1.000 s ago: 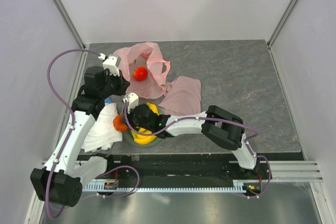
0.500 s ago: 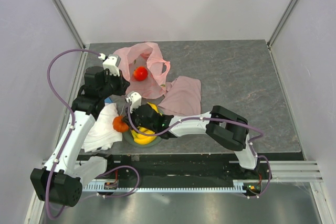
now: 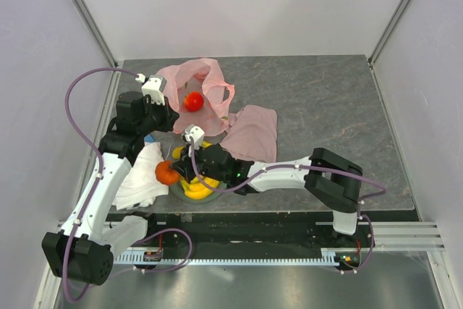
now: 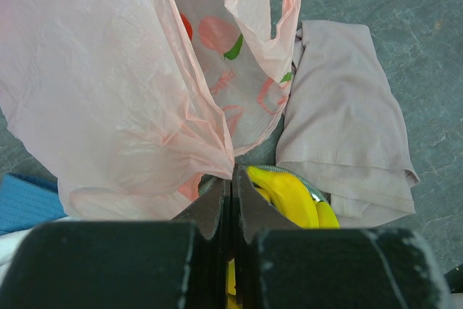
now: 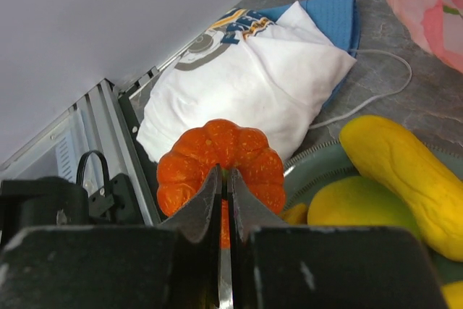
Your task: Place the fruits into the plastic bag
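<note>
where the crumpled, see-through pale-pink plastic bag (image 4: 108, 92) lies far-left on the desk (image 3: 325, 106), left fingers (image 4: 213, 204) pinch its edge; red fruit (image 3: 192, 101) inside. ribbed orange pumpkin (image 5: 188, 161) at plate (image 5: 307, 168) edge, right fingers (image 5: 199, 204) narrow at its top, grip unclear. grey marbled desk, white walls (image 3: 253, 5).

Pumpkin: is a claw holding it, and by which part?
Seemingly yes: the right claw pinches the pumpkin at the centre of its ribbed top, by the green stem.
</note>
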Tool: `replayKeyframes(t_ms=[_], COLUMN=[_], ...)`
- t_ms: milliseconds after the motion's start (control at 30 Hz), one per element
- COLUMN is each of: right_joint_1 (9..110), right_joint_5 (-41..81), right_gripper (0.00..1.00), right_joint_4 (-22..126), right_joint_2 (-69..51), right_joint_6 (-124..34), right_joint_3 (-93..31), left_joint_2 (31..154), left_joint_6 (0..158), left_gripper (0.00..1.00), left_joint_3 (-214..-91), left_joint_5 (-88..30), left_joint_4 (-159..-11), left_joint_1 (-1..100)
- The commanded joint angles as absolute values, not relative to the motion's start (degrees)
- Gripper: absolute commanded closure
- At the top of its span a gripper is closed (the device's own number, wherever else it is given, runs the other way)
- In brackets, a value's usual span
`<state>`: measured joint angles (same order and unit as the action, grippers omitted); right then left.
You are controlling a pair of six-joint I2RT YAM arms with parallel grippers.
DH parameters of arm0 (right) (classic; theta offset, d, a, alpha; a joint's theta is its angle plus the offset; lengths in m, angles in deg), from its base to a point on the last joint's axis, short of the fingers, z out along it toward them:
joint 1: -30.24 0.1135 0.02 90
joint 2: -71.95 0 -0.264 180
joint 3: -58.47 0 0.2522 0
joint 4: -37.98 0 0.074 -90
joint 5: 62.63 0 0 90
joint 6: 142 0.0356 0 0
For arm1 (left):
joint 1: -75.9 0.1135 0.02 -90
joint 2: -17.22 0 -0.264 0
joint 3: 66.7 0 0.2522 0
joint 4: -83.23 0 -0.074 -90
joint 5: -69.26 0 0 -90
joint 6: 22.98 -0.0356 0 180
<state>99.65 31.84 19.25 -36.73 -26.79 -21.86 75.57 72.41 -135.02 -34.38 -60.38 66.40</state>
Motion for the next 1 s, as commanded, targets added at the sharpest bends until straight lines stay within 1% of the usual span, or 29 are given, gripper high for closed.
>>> replayKeyframes(t_ms=[0,100,233,333,367,500,567,733,800,933,967], right_joint_1=[100.03,99.94,98.80,94.16,90.92,85.62,83.61,80.26,79.99,79.99,80.08], right_joint_5=[29.13,29.91,35.45,36.34,35.99,36.86,37.65,34.58,35.01,34.23,33.88], right_gripper=[1.00,1.00,1.00,1.00,1.00,1.00,1.00,1.00,1.00,1.00,1.00], right_joint_4=[11.87,10.87,13.33,14.65,14.48,15.18,16.32,13.69,14.39,16.50,17.89], right_joint_2=[-28.96,-23.25,-17.09,-13.06,-12.43,-11.28,-12.25,-17.33,-19.71,-28.22,-29.81], right_joint_6=[-26.69,-27.47,-29.58,-28.45,-26.88,-27.56,-28.00,-27.47,-28.44,-30.20,-30.03], right_joint_3=[-14.74,-10.24,-5.31,-1.71,-0.22,0.15,-1.42,-5.20,-9.24,-17.24,-20.73], left_joint_2=[74.79,74.70,74.88,74.88,74.79,74.96,74.88,74.96,74.96,75.05,75.05], left_joint_6=[74.14,74.14,74.14,74.23,74.23,74.23,74.23,74.23,74.23,74.23,74.23], left_gripper=[0.98,0.98,0.98,0.98,0.99,0.99,0.99,0.99,0.98,0.98,0.98], left_joint_3=[-135.04,-135.04,-135.04,-135.04,-135.04,-134.95,-134.95,-134.95,-134.86,-134.86,-134.86], left_joint_5=[-34.54,-34.45,-34.36,-34.62,-34.62,-34.45,-34.53,-34.71,-34.80,-34.71,-34.97], left_joint_4=[-62.36,-62.36,-62.27,-62.36,-62.27,-62.36,-62.45,-62.45,-62.45,-62.45,-62.53], left_joint_1=[66.14,66.14,66.14,66.05,66.05,66.05,66.05,66.05,66.05,65.96,65.96])
